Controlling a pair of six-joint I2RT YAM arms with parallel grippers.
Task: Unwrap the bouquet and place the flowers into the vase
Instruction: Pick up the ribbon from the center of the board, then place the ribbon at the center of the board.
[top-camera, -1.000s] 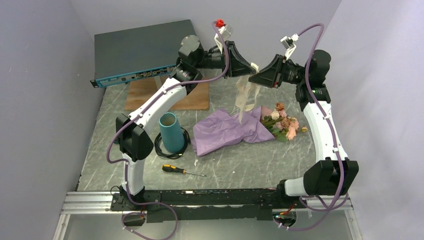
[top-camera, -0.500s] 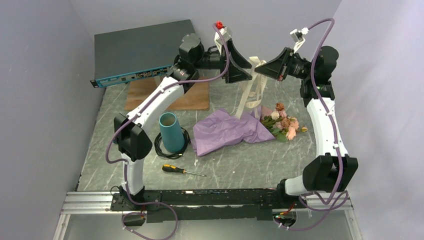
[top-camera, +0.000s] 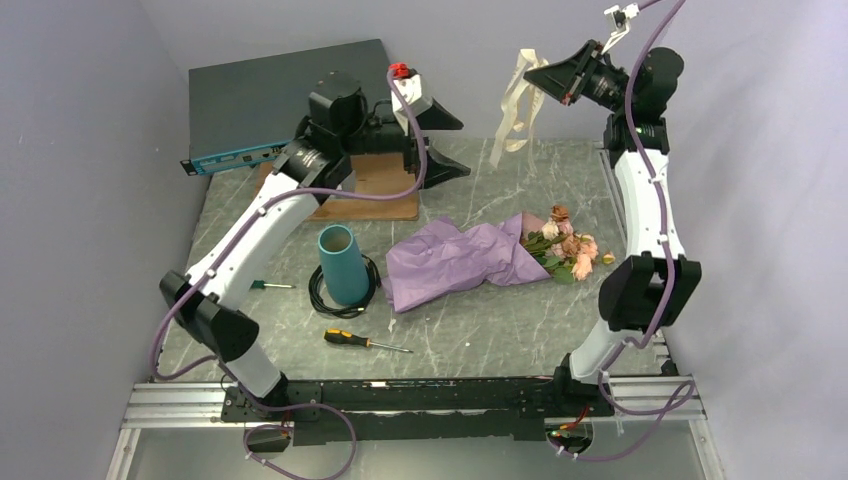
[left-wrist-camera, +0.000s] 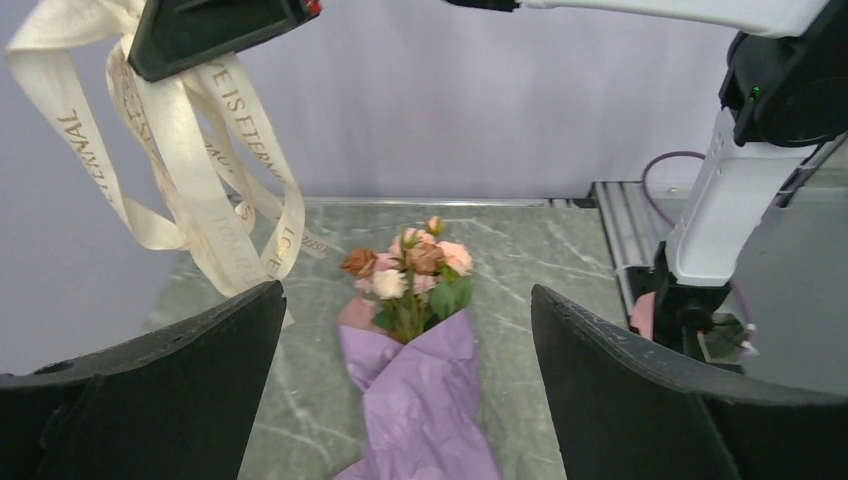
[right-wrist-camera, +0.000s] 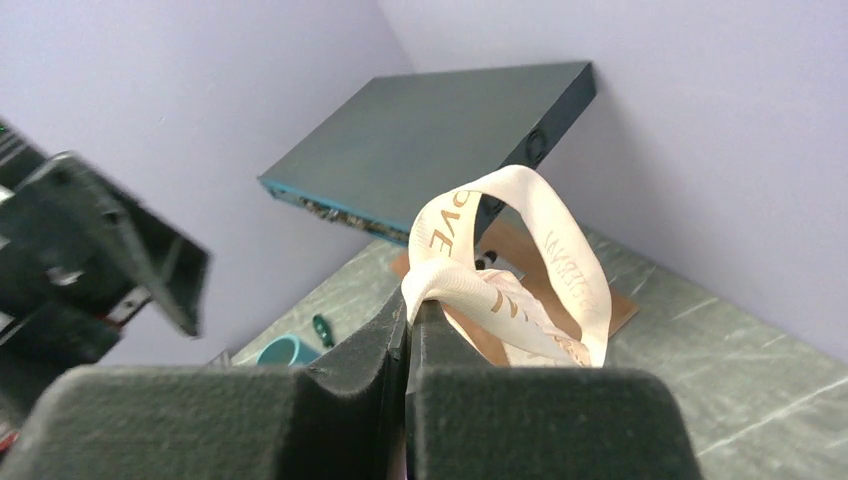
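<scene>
right gripper (top-camera: 533, 73) clamped on cream ribbon (top-camera: 515, 110), aloft at 1 o'clock | left gripper (top-camera: 462, 148) jaws apart, empty | advice: release ribbon toward 1 o'clock, clear of bouquet (top-camera: 470, 258)

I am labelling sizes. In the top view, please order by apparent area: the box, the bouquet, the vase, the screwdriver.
1. box
2. bouquet
3. vase
4. screwdriver, about as long as the vase but much thinner

rack unit (top-camera: 280, 95) back-left | wooden board (top-camera: 390, 205) before it | cable coil (top-camera: 322, 300) | screwdriver (top-camera: 365, 343) front
</scene>
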